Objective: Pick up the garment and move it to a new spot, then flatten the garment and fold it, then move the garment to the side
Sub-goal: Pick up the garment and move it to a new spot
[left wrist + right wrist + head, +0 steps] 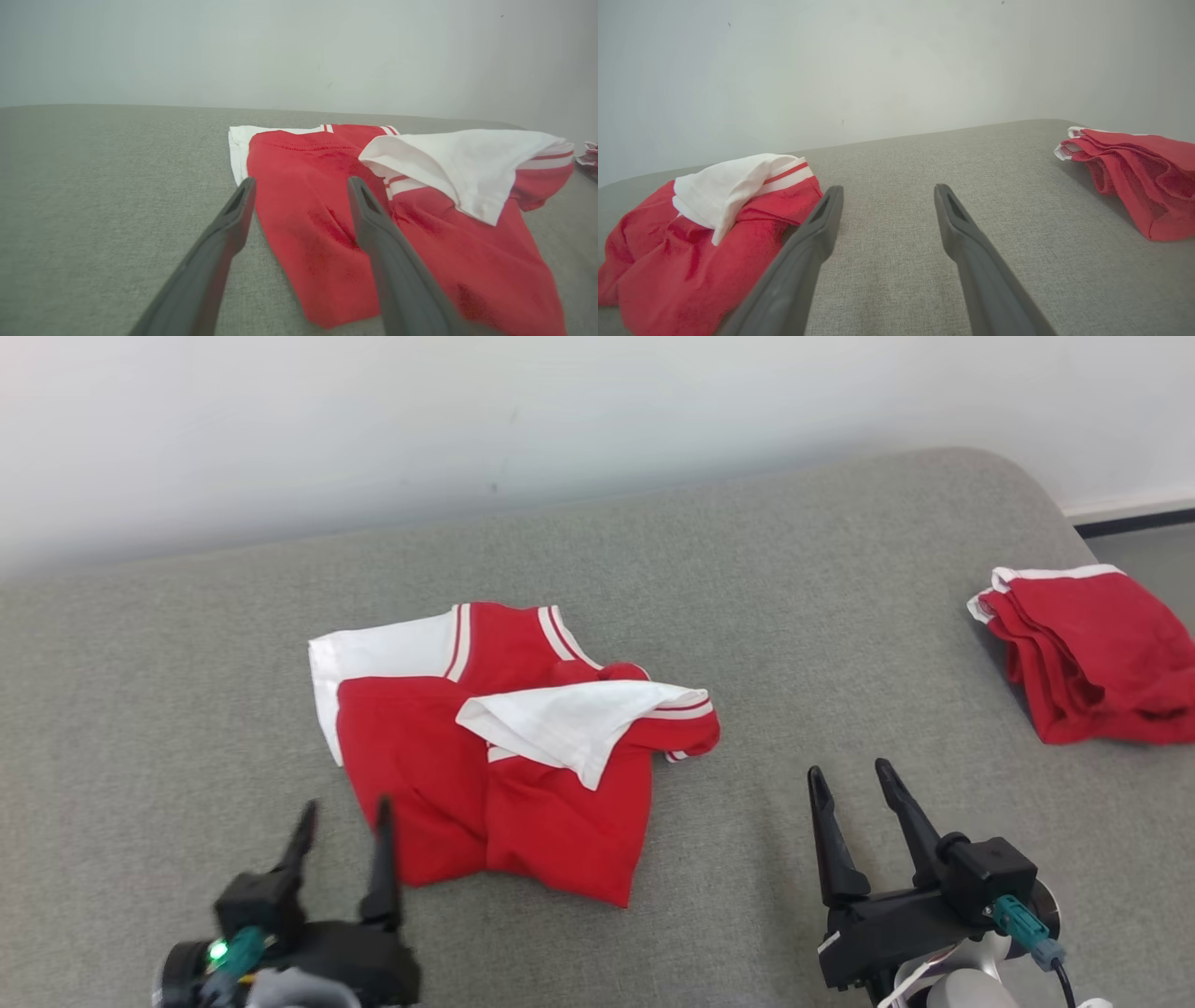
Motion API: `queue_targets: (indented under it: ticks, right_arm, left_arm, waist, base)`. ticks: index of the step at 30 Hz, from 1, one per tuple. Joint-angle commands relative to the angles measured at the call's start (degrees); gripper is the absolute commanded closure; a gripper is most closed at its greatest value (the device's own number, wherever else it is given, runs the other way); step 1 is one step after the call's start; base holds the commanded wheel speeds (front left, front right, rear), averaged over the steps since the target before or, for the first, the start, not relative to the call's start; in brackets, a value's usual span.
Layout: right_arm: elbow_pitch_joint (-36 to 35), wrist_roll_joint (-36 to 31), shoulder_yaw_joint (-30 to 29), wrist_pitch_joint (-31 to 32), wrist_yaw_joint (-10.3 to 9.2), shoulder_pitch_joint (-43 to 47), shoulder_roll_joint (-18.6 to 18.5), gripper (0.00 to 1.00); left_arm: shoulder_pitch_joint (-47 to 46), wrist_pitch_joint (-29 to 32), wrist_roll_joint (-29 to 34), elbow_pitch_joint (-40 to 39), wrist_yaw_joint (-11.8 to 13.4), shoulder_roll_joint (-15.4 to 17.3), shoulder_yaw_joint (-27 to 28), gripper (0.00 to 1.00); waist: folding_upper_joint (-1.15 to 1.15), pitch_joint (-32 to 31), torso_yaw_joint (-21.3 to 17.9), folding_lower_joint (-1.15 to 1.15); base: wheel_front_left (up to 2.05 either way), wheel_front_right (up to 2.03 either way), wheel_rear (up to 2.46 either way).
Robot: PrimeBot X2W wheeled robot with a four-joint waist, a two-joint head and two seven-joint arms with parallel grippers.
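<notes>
The red jersey shirt point(523, 775) lies in the middle of a big grey cloth surface point(187, 709). The cloth looks rough and woven, soft like a cushion, and its far right corner is round. The shirt is partly folded and a bit bumpy. One white sleeve point(569, 719) is flopped over the top of the red part. The other white sleeve point(383, 653) lies flat at the far left corner. Red and white stripes run along the sleeve ends.

The left gripper point(345, 805) is at the near left edge of the shirt. Its two dark fingers are spread apart and grip nothing. One finger is over the red cloth and one is over the grey. I cannot tell if they touch it.

The right gripper point(850, 770) is over bare grey cloth, near the shirt's right side but apart from it. Its fingers are spread wide too and hold nothing.

A red garment with white edges point(1092, 653) sits bunched up at the right edge of the surface, well apart from the shirt.

Behind the surface stands a plain white wall point(467, 411). At the far right a bit of grey floor point(1153, 546) shows below a dark strip along the wall
</notes>
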Motion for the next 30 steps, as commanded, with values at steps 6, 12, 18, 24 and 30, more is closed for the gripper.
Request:
queue_targets:
  ticks: [6, 12, 18, 24, 30]
  right_arm:
    - [0.6, 0.2, 0.3, 0.0, -0.17, 1.2, 0.1, 0.00]
    - [1.0, 0.4, 0.1, 0.0, -0.17, 1.8, 0.1, 0.00]
    - [1.5, -0.6, 0.3, 0.0, -0.17, 3.5, 0.1, 0.00]
    - [2.3, -0.2, 0.6, 0.0, -0.17, 5.1, 0.1, 0.00]
    - [2.7, 0.5, 1.9, 0.0, -0.17, 4.5, 0.1, 0.00]
  left_arm:
    - [6.7, -0.2, 4.4, -5.8, 0.5, -0.1, 8.5, 0.00]
    - [11.8, -0.2, 7.6, -8.3, -1.2, -1.2, 14.1, 0.00]
    - [15.5, -0.2, 10.1, -9.4, -3.3, -2.9, 16.9, 0.00]
    - [17.4, -0.2, 11.8, -9.5, -4.6, -3.9, 17.1, 0.00]
    - [16.8, -0.2, 12.3, -9.9, -5.0, -4.2, 16.7, 0.00]
  waist:
    - [0.00, -2.2, 2.3, 0.00]
    - [0.00, -3.3, 3.6, 0.00]
    - [0.00, -4.4, 4.9, 0.00]
    - [0.00, -5.3, 5.8, 0.00]
    - [0.00, -4.6, 6.6, 0.00]
  base:
    - [0.00, 0.00, 0.00]
    - [0.00, 0.00, 0.00]
    - [0.00, 0.00, 0.00]
    - [0.00, 0.00, 0.00]
    - [0.00, 0.00, 0.00]
